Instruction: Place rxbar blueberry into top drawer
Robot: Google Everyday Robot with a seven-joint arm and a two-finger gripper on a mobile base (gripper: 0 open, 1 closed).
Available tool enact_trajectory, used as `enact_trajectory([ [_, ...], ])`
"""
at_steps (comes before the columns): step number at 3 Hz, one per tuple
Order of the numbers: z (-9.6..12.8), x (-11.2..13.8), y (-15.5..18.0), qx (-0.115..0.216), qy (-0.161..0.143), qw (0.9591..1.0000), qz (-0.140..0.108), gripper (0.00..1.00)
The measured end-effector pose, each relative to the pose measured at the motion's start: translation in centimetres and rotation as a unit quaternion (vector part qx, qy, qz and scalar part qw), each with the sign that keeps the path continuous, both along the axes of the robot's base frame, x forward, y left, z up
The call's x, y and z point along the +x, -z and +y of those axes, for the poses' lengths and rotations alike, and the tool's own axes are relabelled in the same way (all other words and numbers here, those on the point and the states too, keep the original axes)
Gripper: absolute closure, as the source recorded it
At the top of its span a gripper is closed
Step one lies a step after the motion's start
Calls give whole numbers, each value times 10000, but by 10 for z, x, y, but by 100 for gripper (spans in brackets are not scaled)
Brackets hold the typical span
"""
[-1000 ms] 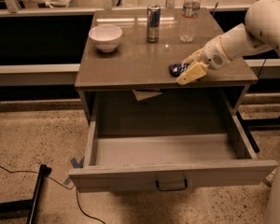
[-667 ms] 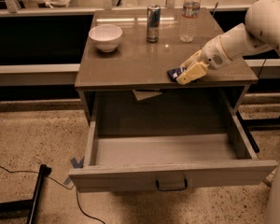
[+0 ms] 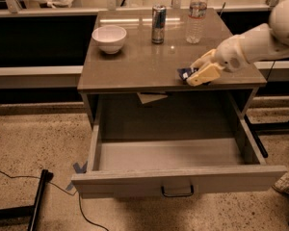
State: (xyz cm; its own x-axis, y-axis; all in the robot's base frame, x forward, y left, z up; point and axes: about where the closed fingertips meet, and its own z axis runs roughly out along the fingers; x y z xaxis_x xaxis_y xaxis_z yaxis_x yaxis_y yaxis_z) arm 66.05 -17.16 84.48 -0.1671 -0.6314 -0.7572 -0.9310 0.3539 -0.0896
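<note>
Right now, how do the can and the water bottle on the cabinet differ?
The can is short, opaque blue-silver metal; the bottle is taller, clear plastic with a label. The can stands nearer the bowl; the bottle stands nearer the hand, which sits at the snack bar by the front right edge. Shared: both upright at the back, clear of the hand.
</note>
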Motion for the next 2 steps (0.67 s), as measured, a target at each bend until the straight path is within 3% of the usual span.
enact_trajectory([
  [1,-14,-62,-79,555,-254,9902,-1259,100],
  [2,-29,-96,-110,821,-233,9785,-1877,100],
])
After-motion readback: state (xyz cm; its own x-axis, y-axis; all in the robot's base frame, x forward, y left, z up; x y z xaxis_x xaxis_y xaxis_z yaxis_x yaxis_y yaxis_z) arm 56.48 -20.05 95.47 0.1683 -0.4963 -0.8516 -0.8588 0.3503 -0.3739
